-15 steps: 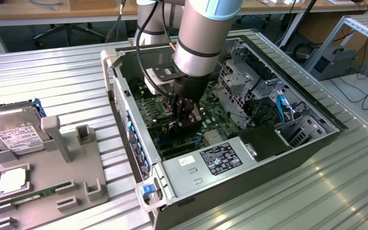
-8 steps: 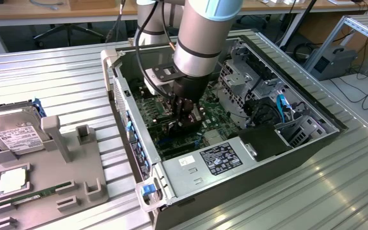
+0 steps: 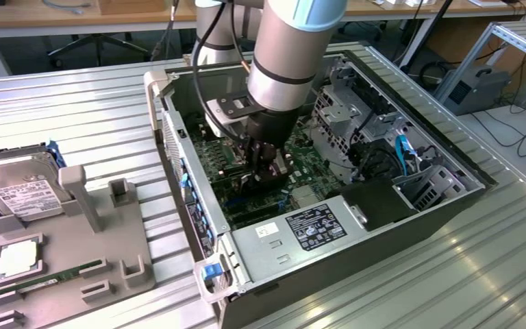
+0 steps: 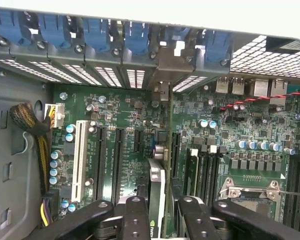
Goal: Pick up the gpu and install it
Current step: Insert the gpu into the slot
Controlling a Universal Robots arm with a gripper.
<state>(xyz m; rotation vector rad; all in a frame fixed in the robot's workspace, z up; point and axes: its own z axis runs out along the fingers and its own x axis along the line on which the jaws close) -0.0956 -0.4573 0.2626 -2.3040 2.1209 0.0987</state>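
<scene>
The open computer case (image 3: 336, 205) fills the centre of the exterior view, a white-on-black label on its power supply (image 3: 316, 227) too small to read. Inside, over the green motherboard (image 4: 115, 125), the gripper (image 4: 157, 210) is clamped on the gpu (image 4: 156, 200), held edge-on. At lower left, a grey fixture (image 3: 71, 253) holds a hard drive (image 3: 11, 188) with a white label.

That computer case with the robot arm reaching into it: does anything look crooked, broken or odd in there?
Nothing stands out. The computer case lies open on its side, and the gripper holds the gpu edge-on, upright over the motherboard slots. No loose parts or damage show.
</scene>
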